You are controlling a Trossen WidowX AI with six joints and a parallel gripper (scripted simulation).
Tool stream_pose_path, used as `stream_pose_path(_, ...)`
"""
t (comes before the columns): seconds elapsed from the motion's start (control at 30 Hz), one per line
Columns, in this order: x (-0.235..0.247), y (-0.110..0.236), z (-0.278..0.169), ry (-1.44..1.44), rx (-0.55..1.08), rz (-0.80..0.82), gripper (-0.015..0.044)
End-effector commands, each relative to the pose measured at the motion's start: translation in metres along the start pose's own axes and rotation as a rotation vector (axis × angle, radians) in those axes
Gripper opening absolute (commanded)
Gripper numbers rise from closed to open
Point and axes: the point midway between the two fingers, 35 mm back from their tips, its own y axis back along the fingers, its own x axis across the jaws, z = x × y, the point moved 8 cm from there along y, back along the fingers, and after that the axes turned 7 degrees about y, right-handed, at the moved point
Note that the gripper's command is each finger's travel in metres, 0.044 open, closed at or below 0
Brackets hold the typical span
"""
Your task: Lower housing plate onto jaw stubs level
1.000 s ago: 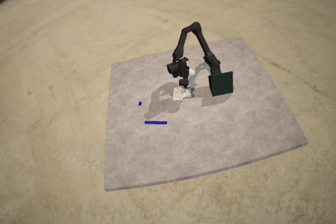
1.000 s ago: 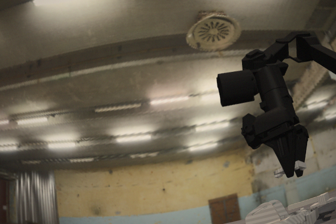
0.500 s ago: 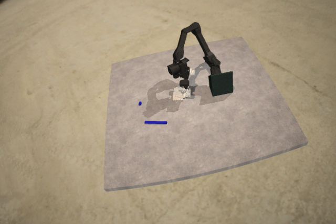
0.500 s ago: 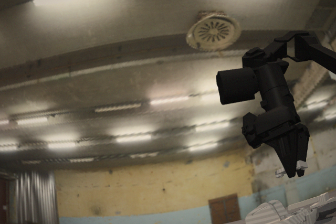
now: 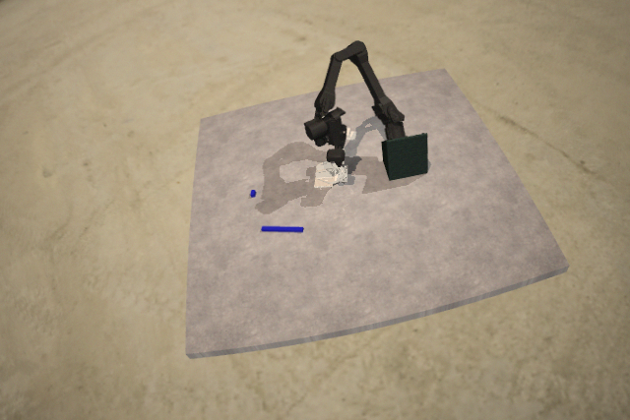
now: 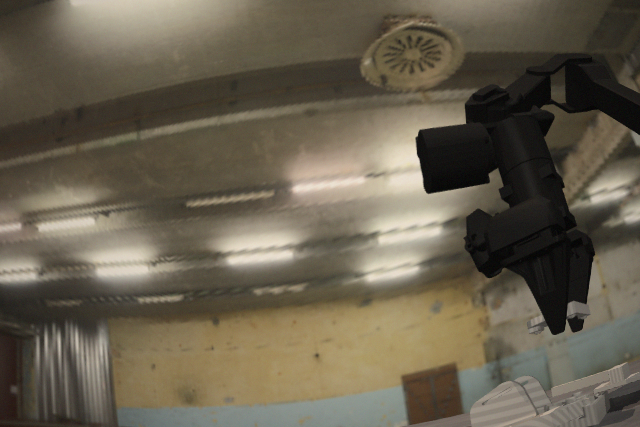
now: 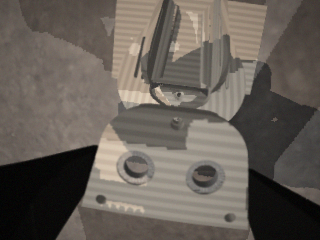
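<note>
The gripper grasps the pale, finely ridged housing plate, round-shouldered with two ringed holes; the plate hangs above the whitish, striped assembly, apart from it. Beneath spreads a mottled grey slab.

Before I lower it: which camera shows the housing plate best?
The wrist view: it shows the housing plate's broad face and both ringed holes between the tool's fingers. Exterior catches only edges at the tool; in the top view I can't make it out.
</note>
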Motion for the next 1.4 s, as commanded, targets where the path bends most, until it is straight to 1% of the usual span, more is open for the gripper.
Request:
stream_pose_path(0.0,0.0000,-0.0011,-0.0011,-0.003,0.001,-0.005,0.0351)
stream_pose_path(1.23,-0.0014,-0.0011,-0.0021,-0.004,0.001,-0.005,0.0351)
stream_pose_path(1.37,-0.0011,-0.0052,-0.0016,-0.004,0.001,-0.004,0.0351)
